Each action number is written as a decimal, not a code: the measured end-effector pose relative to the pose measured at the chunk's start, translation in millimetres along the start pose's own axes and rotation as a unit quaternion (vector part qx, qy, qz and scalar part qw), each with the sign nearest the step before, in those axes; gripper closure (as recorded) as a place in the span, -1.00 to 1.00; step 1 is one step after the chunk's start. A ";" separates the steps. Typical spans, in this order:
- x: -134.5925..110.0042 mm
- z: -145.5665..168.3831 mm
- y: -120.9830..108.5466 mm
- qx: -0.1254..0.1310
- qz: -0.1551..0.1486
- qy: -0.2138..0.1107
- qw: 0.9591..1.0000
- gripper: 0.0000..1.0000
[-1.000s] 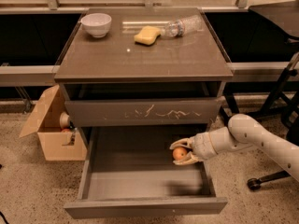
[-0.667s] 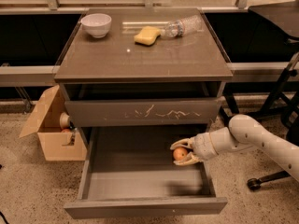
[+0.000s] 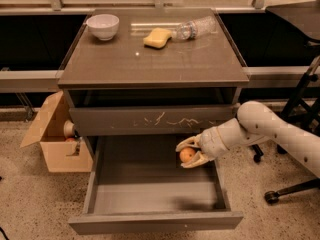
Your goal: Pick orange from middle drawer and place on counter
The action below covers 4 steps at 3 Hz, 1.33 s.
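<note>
Your white two-finger gripper (image 3: 183, 155) grasps the small round orange (image 3: 187, 155) over the right of the open grey middle drawer (image 3: 140, 194), not yet raised onto the glossy grey-brown counter (image 3: 160, 59)

Speckled floor (image 3: 30, 204), open cardboard box (image 3: 56, 154)

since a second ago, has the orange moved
Yes, slightly: the orange, in the pincer, has risen a little closer to the scratched drawer front above the open middle drawer.
</note>
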<state>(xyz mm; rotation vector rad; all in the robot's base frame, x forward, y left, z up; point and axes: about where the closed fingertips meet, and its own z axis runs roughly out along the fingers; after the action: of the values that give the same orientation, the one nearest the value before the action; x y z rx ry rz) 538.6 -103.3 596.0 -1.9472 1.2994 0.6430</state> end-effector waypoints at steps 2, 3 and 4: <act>-77.4 -61.4 -25.3 -0.017 -0.050 0.094 0.994 1.00; -128.4 -103.0 -32.6 0.008 -0.093 0.156 0.983 1.00; -128.4 -103.0 -32.6 0.008 -0.093 0.156 0.983 1.00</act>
<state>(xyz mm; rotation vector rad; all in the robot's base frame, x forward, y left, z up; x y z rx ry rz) 523.1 -100.4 763.1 -2.1877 1.2768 0.2392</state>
